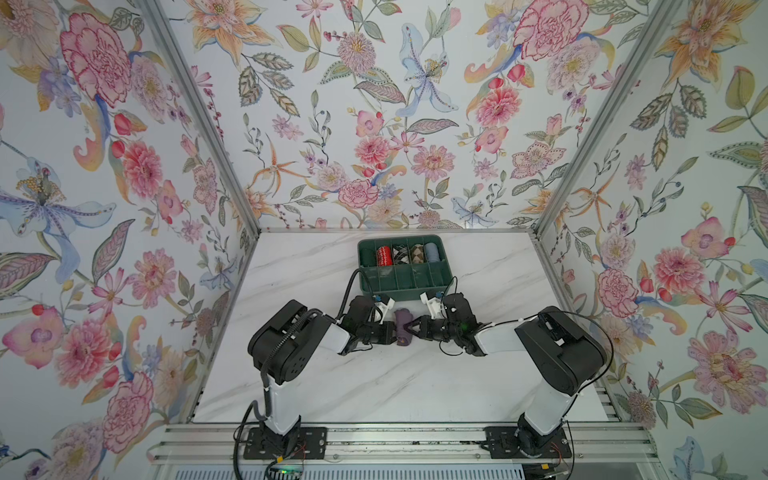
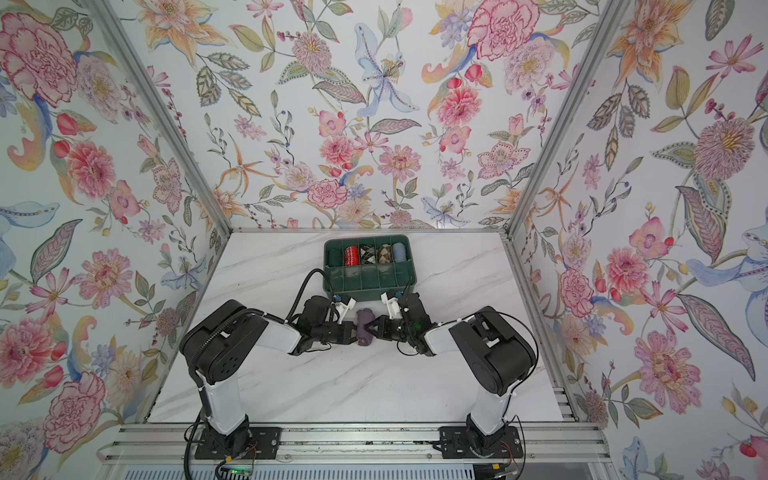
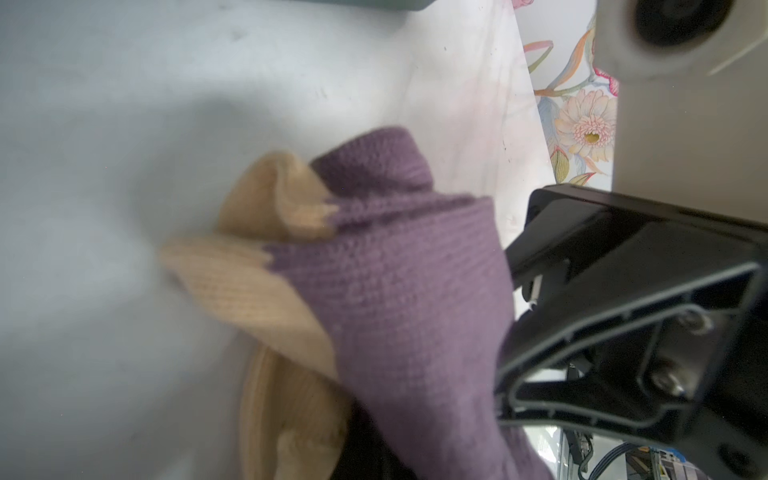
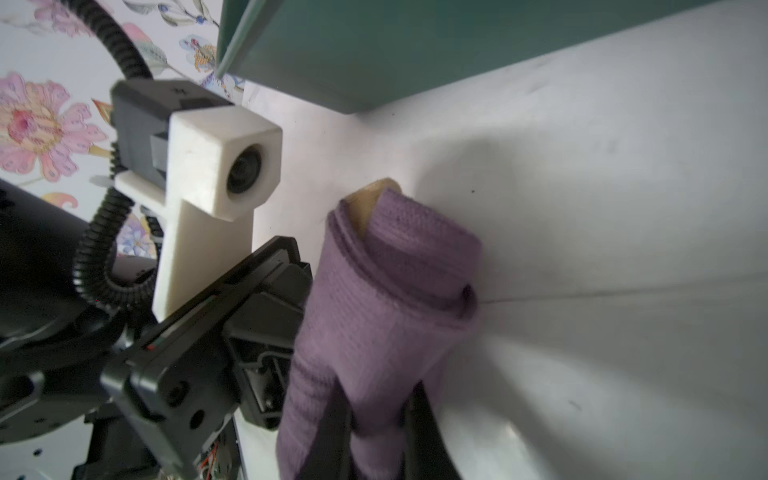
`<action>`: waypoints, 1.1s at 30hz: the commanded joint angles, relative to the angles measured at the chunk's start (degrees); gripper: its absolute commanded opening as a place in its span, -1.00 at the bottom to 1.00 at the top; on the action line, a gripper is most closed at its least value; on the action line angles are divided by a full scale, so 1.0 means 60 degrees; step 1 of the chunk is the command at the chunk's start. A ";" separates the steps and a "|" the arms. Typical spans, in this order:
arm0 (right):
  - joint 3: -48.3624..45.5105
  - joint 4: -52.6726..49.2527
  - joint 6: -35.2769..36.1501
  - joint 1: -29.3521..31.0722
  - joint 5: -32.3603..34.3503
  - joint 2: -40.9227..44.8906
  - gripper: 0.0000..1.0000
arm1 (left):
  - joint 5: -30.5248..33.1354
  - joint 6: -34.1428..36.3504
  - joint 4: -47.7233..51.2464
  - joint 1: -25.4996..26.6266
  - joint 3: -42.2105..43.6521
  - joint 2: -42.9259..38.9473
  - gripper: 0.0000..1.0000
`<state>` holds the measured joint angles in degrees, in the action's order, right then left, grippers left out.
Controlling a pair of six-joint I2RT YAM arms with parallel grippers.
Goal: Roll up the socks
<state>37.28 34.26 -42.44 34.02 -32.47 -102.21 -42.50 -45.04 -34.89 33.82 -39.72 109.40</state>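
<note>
yeah so the socks [image 1: 402, 322] are pinched tight by the left gripper [image 1: 393, 332] at 9 o'clock, right gripper [image 1: 412, 326] at 3.

Being closed in on three sides by walls [image 1: 374, 104] papered in large pink, orange and blue flowers. Joining at bare aluminium posts [image 1: 199, 112]. Spreading below as a white, grey-veined counter [image 1: 374, 386] under soft, even light. Ending at a slotted aluminium rail [image 1: 395, 436] along the near edge.

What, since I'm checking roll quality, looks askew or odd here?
The socks, mid-table, are rolled loosely: tan toe ends splay out of one end and the purple layers sit uneven. Nothing else stands out.
</note>
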 commanded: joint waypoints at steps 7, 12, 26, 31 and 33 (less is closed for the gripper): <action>-0.0067 -0.2467 0.0797 0.0725 0.0890 -0.0169 -1.00 | -0.0314 0.1572 0.1758 0.0632 -0.0142 0.0595 -1.00; 0.0155 -0.3590 0.1252 0.0727 0.1505 0.0155 -1.00 | 0.0516 0.2584 0.3600 0.0491 -0.0508 0.0131 -0.89; 0.0678 -0.5077 0.1881 0.0919 0.2495 0.0468 -1.00 | 0.2011 0.3824 0.6150 -0.0466 -0.0846 -0.1714 -0.84; 0.0916 -0.5494 0.2047 0.0980 0.2694 0.0474 -1.00 | 0.1864 0.3615 0.5996 -0.0465 -0.0938 -0.2209 -0.92; 0.0992 -0.5574 0.2076 0.1006 0.2687 0.0474 -1.00 | 0.1750 0.3428 0.5777 -0.0444 -0.0952 -0.2469 -0.96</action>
<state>44.12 11.42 -31.90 39.77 -20.10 -97.91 -32.84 -24.34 -1.48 31.48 -44.42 97.41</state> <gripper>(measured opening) 0.103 0.051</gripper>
